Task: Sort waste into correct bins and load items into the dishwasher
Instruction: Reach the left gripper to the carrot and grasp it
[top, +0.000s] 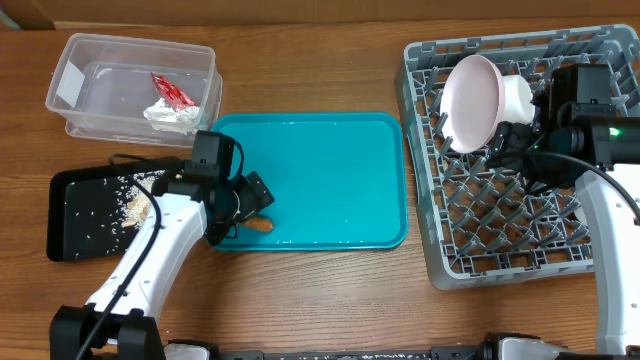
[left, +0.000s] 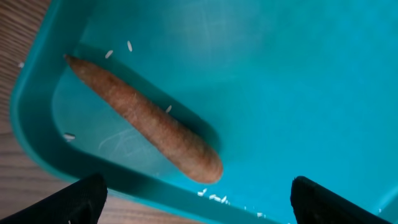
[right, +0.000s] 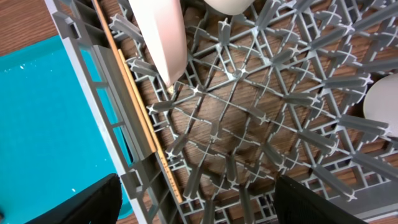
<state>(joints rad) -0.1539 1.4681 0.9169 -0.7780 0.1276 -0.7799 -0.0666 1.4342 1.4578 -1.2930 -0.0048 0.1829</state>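
A small orange carrot (top: 262, 225) lies in the front left corner of the teal tray (top: 330, 160); in the left wrist view the carrot (left: 146, 118) lies among a few white grains. My left gripper (top: 245, 212) is open and empty just above it, also seen in the left wrist view (left: 199, 205). The clear tub (top: 75, 60) holds a red wrapper (top: 172, 92) and white tissue (top: 172, 116). The black tray (top: 85, 215) holds beige crumbs (top: 138, 203). In the grey rack (top: 500, 235) a pale plate (top: 472, 100) stands on edge beside a white cup (top: 517, 97). My right gripper (top: 508, 148) is open and empty over the rack (right: 199, 199).
Wooden chopsticks (right: 134, 99) lie along the rack's left wall. The plate's edge (right: 165, 37) stands between pegs, and another white dish (right: 382, 102) shows at the right. Bare wood table surrounds the trays.
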